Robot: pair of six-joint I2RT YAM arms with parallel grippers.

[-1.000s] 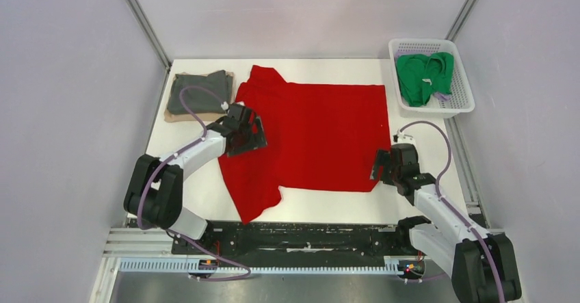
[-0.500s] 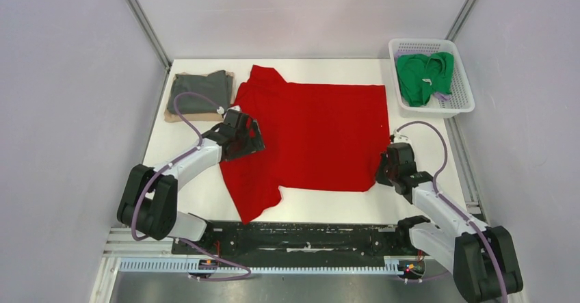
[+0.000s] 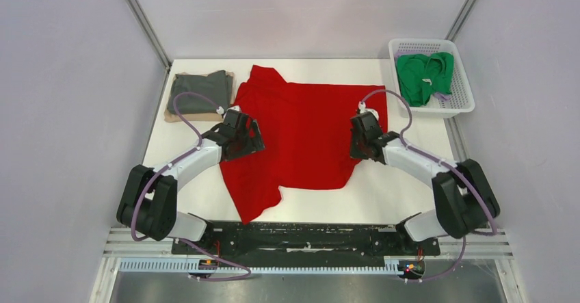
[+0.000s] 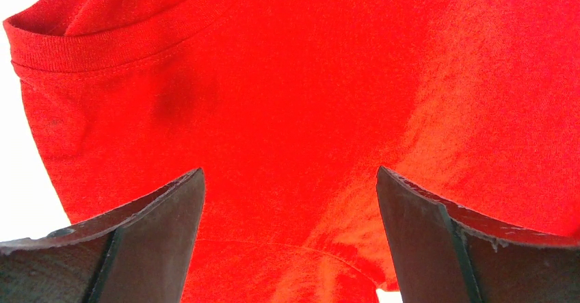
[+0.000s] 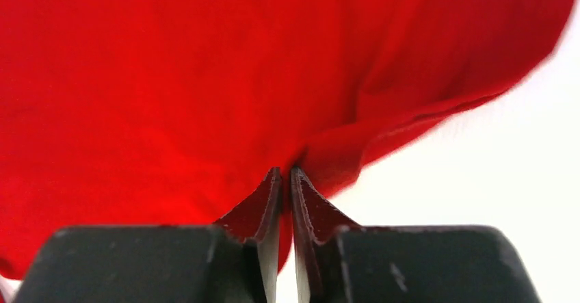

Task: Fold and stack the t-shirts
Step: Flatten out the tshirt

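From above, the red t-shirt (image 3: 308,132) is seen spread on the table (image 3: 403,193). A dark grey t-shirt (image 3: 198,92) is folded at the far left, and a green t-shirt (image 3: 424,77) lies in the white basket (image 3: 465,98).

Left wrist: the left gripper (image 4: 291,173) is held above the collar (image 4: 102,43), jaws wide.

Right wrist: the right gripper (image 5: 287,173) is clamped on a fold of red cloth.

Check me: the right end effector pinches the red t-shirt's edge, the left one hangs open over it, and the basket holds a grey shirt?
Not quite. The top external view shows the white basket holding a green t-shirt, not a grey one. The rest stands: the right end effector pinches the edge of the red t-shirt, and the left end effector hangs open over it.
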